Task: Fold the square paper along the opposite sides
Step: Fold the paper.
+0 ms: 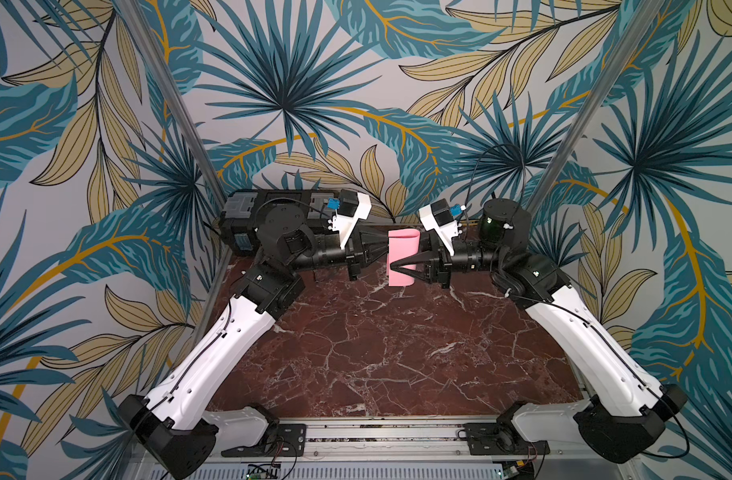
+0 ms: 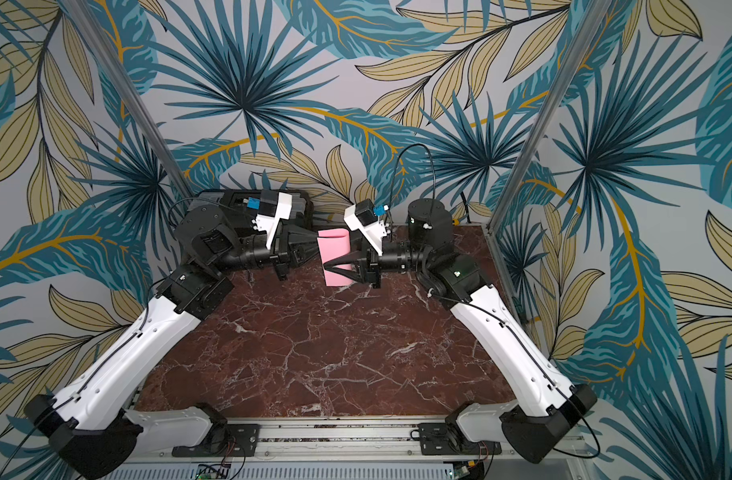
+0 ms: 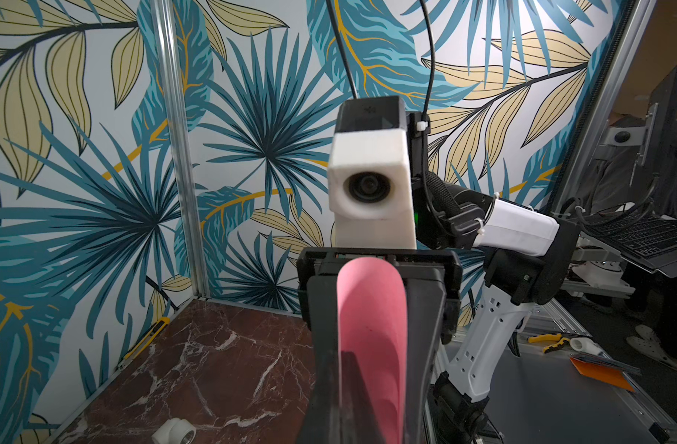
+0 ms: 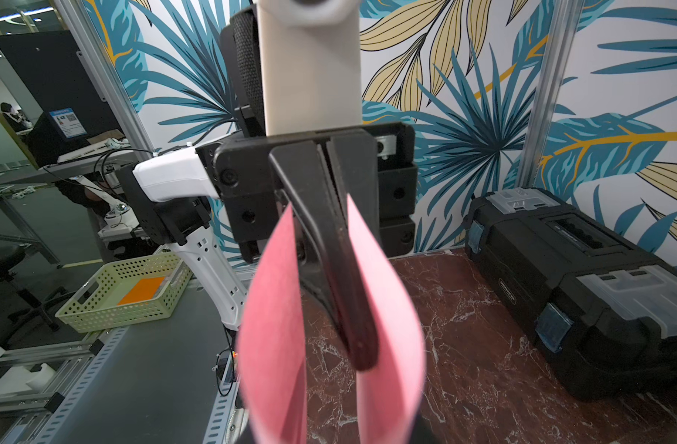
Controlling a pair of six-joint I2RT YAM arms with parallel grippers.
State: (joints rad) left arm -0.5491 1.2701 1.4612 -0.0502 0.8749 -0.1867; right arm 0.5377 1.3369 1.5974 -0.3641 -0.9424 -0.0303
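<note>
In both top views you see the square paper (image 1: 402, 248) as a pink strip up in the air over the far middle of the table (image 1: 376, 353), between the two arms. Its upper edge curls into a hairpin. The bend is toward the right gripper (image 1: 393, 266), whose near finger lies across the sheet's face. The left gripper (image 1: 385, 245) meets the paper's opposite edge, and its tip goes out of sight there.

The wrist views give you what those hide. From the right wrist, the left gripper's fingers (image 4: 329, 250) are pressed together with a thin seam between them, and they reach in between the paper's two flaps. You cannot tell whether any paper is caught in that seam. From the left wrist, the right gripper's fingers (image 3: 425, 326) stand apart, one along each outer side of the bent sheet.

The paper is thin, matte and smoothly curved. The fingers are black tapering wedges. The table is glossy dark-red marble with white veins. Only the left wrist view shows you the white pipe elbow (image 3: 174, 432) on it. The right wrist view shows the black toolbox (image 4: 578, 280) with its translucent lids, and a pale green perforated basket (image 4: 110, 317) off the table.
</note>
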